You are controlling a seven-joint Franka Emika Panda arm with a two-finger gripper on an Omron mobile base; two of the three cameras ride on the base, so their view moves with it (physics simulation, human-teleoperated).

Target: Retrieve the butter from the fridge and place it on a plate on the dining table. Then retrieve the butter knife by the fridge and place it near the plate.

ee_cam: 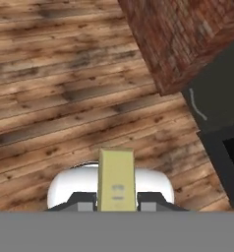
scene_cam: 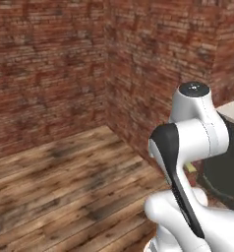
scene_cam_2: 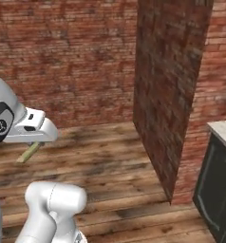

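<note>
Butter (ee_cam: 116,178): pale yellow stick, clamped between narrow-set fingers of gripper (ee_cam: 116,201), long axis projecting straight out from hand. Carried above wood floor (ee_cam: 65,88), brick wall (ee_cam: 173,34) ahead. Plate, dining table: whereabouts untold, transit judged unfinished.

Flat, even rendered light, moderately bright, no clear source. Brick walls (scene_cam: 50,74) evenly lit and low-res; the wall end (scene_cam_2: 169,95) in the right base view reads darker on its left side face. Wood floor (ee_cam: 65,74) has dark smudgy patches, texture not shadow. No cast shadows, no glare. White arm (scene_cam: 192,128) shows soft shading only. All views soft, pixelated; no edge distortion. Dark cabinet (ee_cam: 222,108) nearly featureless.
</note>
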